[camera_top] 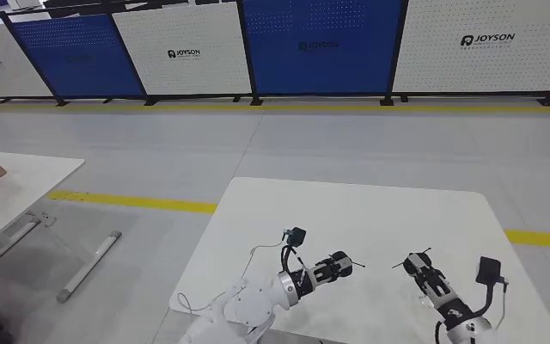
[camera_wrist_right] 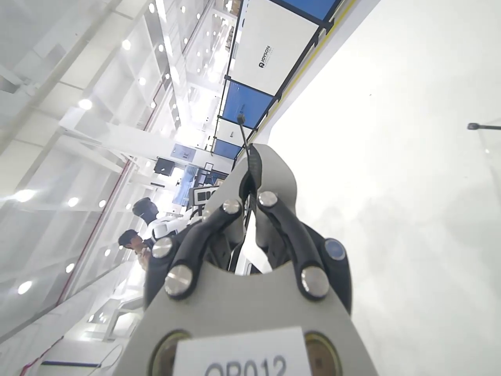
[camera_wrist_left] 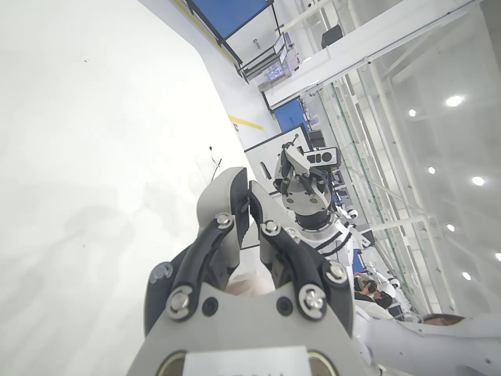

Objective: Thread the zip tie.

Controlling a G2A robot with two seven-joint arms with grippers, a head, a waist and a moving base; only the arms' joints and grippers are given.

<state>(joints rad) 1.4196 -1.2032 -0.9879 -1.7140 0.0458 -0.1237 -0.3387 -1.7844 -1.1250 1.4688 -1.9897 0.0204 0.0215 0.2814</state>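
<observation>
A black zip tie (camera_wrist_right: 243, 131) pokes from the right claw (camera_wrist_right: 253, 154), which is clenched on it over the near right part of the surface (camera_top: 361, 206). Left of it, the left claw (camera_wrist_left: 249, 187) pinches a second tie (camera_wrist_left: 216, 163).

A gap of bare surface (camera_top: 382, 288) lay between the left gripper (camera_top: 347, 265) and right gripper (camera_top: 416, 259). Thin zip tie (camera_top: 400, 264) ends jutted into it. Beyond both, the surface ran open to its far edge.

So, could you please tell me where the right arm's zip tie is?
In the top view the zip tie sits above the table's near right part, pinched in the right gripper's shut fingers, across from the left gripper.
</observation>
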